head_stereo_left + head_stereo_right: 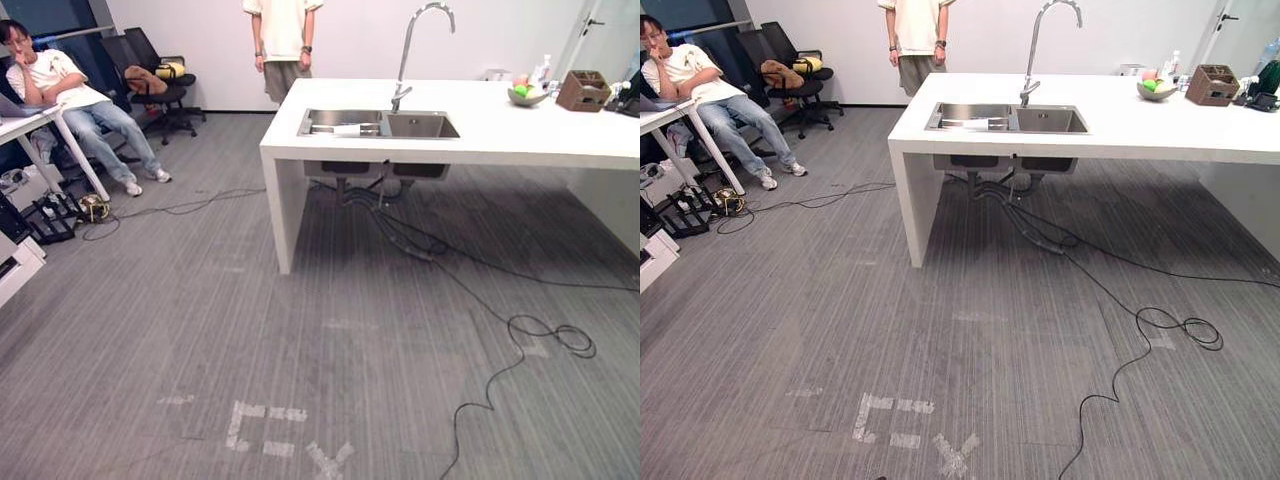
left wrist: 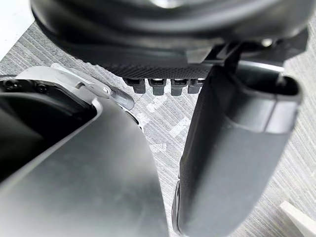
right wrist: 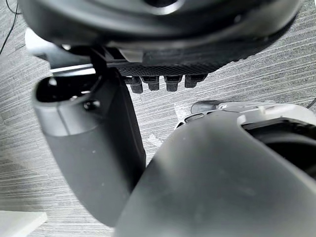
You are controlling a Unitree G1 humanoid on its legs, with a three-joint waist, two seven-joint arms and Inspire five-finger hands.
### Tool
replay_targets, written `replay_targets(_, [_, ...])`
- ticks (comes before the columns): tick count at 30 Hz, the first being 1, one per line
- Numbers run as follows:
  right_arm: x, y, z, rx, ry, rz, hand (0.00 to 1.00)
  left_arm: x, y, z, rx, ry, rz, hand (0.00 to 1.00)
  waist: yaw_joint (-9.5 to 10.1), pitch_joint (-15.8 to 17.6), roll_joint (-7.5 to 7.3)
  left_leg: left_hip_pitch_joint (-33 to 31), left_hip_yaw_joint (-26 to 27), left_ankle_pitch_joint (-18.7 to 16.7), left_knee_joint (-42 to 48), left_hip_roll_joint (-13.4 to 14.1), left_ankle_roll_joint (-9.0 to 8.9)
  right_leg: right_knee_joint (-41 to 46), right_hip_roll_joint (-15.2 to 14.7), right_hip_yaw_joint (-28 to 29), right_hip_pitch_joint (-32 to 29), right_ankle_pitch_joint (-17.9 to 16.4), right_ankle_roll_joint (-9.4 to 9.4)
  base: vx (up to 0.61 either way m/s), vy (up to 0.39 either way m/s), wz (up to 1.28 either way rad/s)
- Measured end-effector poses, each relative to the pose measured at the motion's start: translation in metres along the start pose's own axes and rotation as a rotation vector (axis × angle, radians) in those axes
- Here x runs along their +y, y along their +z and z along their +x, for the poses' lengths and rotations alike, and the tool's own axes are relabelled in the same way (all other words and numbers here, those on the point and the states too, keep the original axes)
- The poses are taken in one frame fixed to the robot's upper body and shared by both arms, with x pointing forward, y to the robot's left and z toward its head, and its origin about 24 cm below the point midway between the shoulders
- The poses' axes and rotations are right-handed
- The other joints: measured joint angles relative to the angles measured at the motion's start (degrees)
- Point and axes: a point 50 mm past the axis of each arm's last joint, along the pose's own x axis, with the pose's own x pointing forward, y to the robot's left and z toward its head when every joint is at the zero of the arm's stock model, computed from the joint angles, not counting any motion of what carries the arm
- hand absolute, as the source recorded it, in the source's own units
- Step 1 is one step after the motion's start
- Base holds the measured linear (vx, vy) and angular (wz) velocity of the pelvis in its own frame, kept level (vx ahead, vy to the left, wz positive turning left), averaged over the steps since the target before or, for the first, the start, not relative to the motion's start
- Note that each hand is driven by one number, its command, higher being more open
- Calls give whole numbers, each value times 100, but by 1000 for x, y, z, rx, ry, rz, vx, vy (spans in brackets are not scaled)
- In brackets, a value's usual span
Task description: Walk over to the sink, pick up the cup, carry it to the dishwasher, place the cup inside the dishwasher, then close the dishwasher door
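A white counter stands ahead across the grey carpet, with a steel double sink set in its left end under a tall curved faucet. A pale object lies in the sink's left basin; I cannot tell whether it is the cup. My left hand hangs over the carpet, its fingers straight and holding nothing. My right hand hangs the same way over the carpet, fingers straight and empty.
A person stands behind the counter's left end. Another person sits at a white desk far left, near office chairs. Black cables trail on the floor under and right of the counter. A bowl and a wooden box sit on the counter.
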Motion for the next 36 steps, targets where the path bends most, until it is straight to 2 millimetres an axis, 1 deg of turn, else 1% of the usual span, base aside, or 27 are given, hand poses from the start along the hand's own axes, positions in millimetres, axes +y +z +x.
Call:
replay_targets(7, [0,-1,0,-13,1,21,100,2,-4,-1,-19,29,-50,100,7,40,-14,15,-147,25,1,-44,41,91,-52,-119,52,-31,18,-33,-5,9])
replay_targets(8, [0,1,0,-23,2,26,100,1,-5,-1,-20,41,-74,100,5,112,-38,21,-213,30,11,-97,70,398,-128,-168,-45,-198,41,-59,25,31])
replay_targets(9, [0,3,0,-35,4,31,100,2,-5,-1,-19,49,-81,100,-8,143,-51,2,-290,-11,65,-125,142,1003,-294,-228,-275,-502,104,-59,35,38])
replay_targets(10, [1,3,0,-41,6,32,100,1,-4,-1,-22,50,-83,100,-5,179,-76,3,-338,-76,108,-173,207,1387,-408,-260,-390,-669,175,-60,48,44])
replay_targets(11, [0,8,0,-67,7,45,100,0,-3,0,-23,59,-91,100,11,271,-68,6,-417,-170,268,-231,291,2379,-642,-230,-731,-868,361,-57,54,28])
replay_targets(12, [0,11,-1,-83,11,56,100,-1,-2,0,-22,66,-101,100,23,298,-69,-34,-412,-236,403,-246,311,2977,-752,-150,-1000,-890,299,-72,76,21])
replay_targets(13, [4,16,0,-110,30,68,100,0,0,1,-31,86,-139,100,18,381,-97,-72,-420,-348,619,-287,399,4067,-976,-11,-1531,-828,140,-40,76,14])
replay_targets(14, [8,17,0,-125,47,91,100,3,2,0,-31,119,-155,100,-3,429,-173,40,-464,-383,669,-298,439,4545,-1065,68,-1751,-942,146,-13,68,15])
replay_targets(15, [9,17,0,-128,52,101,100,4,2,0,-24,131,-161,100,-11,433,-181,87,-492,-398,679,-279,444,4515,-1073,37,-1761,-1015,142,44,55,22])
replay_targets(16, [9,15,0,-124,56,108,100,3,2,0,-6,142,-169,100,-14,436,-182,116,-555,-459,726,-226,414,4216,-1069,-44,-1751,-1082,163,79,30,23])
replay_targets(18, [9,15,0,-134,66,139,100,2,3,1,12,161,-176,100,-22,504,-177,108,-662,-553,824,-153,390,3714,-1072,-120,-1799,-1072,181,124,-29,21])
replay_targets(19, [9,17,0,-147,78,164,100,-1,5,2,20,172,-180,100,-28,613,-122,82,-702,-677,1005,-55,356,3469,-1058,-135,-1864,-1033,238,141,-90,14])
replay_targets(20, [10,20,-1,-168,92,175,100,-2,6,3,37,178,-186,100,-26,722,-118,22,-731,-875,1238,86,264,3195,-1015,-112,-1976,-951,306,178,-142,11])
replay_targets(21, [11,22,-1,-175,98,179,100,-3,6,3,48,179,-190,100,-25,759,-103,1,-749,-966,1343,170,204,3055,-992,-85,-2047,-880,318,192,-180,8])
replay_targets(23, [13,26,-2,-199,119,182,100,-3,7,4,79,184,-207,100,-23,822,-98,-31,-872,-1285,1637,418,-19,2592,-1000,62,-2254,-662,426,298,-286,19])
replay_targets(24, [13,26,-2,-206,123,184,100,-2,5,3,108,194,-228,100,-9,823,-99,28,-989,-1525,1807,580,-164,2326,-1000,198,-2228,-558,491,369,-362,33])
replay_targets(26, [14,24,-3,-207,122,194,100,0,2,2,137,204,-267,100,4,813,-122,202,-1146,-1782,1861,693,-309,2288,-1052,318,-2029,-595,463,460,-453,51])
replay_targets(27, [10,20,-4,-200,107,219,100,-1,-5,2,166,208,-314,100,2,771,-112,422,-1245,-1933,1841,828,-290,2520,-1026,246,-1951,-403,557,527,-487,73])
replay_targets(28, [7,18,-5,-198,99,222,100,-2,-9,1,177,214,-355,100,-20,720,-63,365,-1377,-1954,2233,889,-235,2814,-997,132,-1980,-434,438,536,-476,63])
replay_targets(29, [4,20,-6,-202,94,217,100,-5,-13,1,188,208,-398,100,-12,691,11,213,-1396,-1992,2787,899,-195,3013,-975,59,-1985,-625,328,436,-323,48])
replay_targets(30, [-2,21,-7,-191,81,209,100,-9,-22,0,215,196,-471,100,1,601,165,-91,-1496,-1941,3828,889,-53,3208,-879,-100,-1894,-960,245,554,-375,34])
replay_targets(31, [-5,20,-7,-175,74,209,100,-11,-26,0,227,193,-499,100,-1,539,263,-216,-1511,-1751,4301,921,24,3259,-770,-217,-1754,-1171,208,687,-415,43])
replay_targets(32, [-6,19,-7,-158,69,213,100,-12,-28,0,223,191,-523,100,-5,487,328,-381,-1506,-1287,4731,1130,-297,3240,-639,-372,-1482,-1399,169,700,-368,44])
replay_targets(33, [-7,16,-7,-143,59,216,100,-13,-29,0,202,184,-538,100,-2,493,342,-701,-1500,-611,5453,1327,-550,3003,-473,-494,-1108,-1501,66,571,-292,39])
replay_targets(34, [-9,16,-8,-139,52,215,100,-15,-28,0,185,174,-535,100,18,506,377,-915,-1500,-232,5887,1396,-659,2793,-363,-536,-879,-1513,40,594,-261,22])
replay_targets(35, [-9,16,-7,-127,46,216,100,-14,-23,1,135,152,-502,100,72,516,376,-1315,-1355,-600,6519,1363,-650,2351,-198,-556,-447,-1501,4,470,-186,2])
replay_targets(36, [-7,17,-6,-124,48,216,100,-15,-21,1,112,141,-473,100,97,518,353,-1506,-1206,-853,6683,1317,-580,2131,-148,-544,-242,-1448,-20,604,-198,-21])
